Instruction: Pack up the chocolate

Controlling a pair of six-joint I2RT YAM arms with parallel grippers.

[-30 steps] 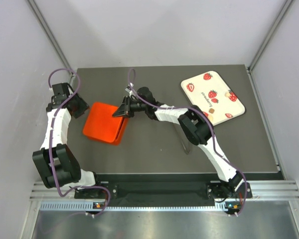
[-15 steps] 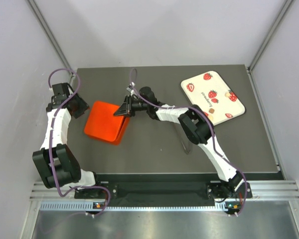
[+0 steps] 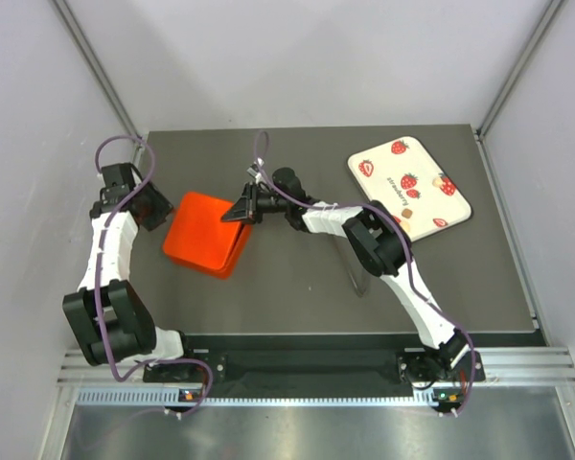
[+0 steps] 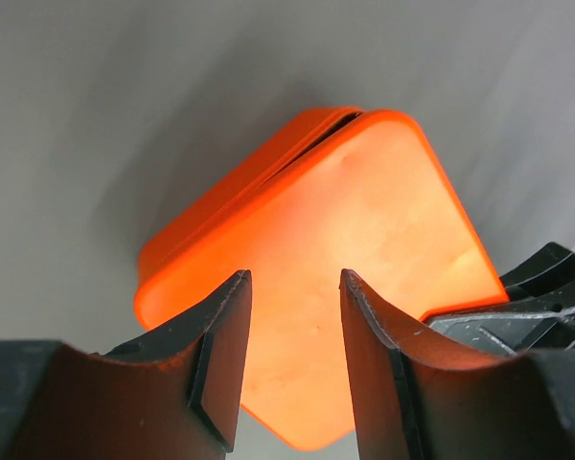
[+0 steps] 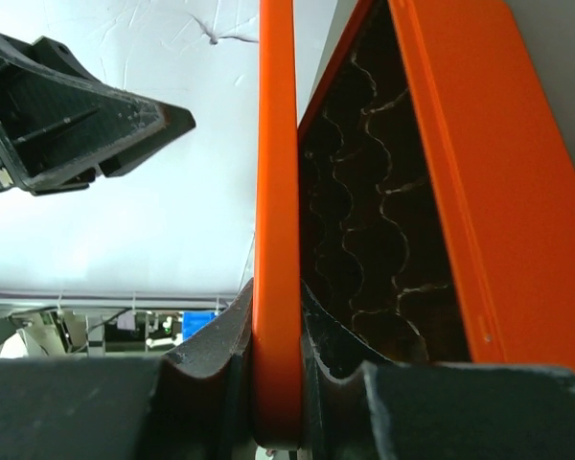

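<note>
Right gripper (image 5: 276, 383) pinches the smooth orange lid (image 5: 276, 192) of the rounded plastic box (image 3: 203, 235). Left gripper (image 4: 295, 287), at its nine o'clock, is open. Chocolates (image 3: 414, 193) lie at two o'clock.

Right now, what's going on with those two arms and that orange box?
The right gripper is clamped on the lid of the orange box, holding it ajar. The left gripper sits open at the box's other side, not gripping it. A few chocolates lie on the strawberry tray, not yet packed.
</note>
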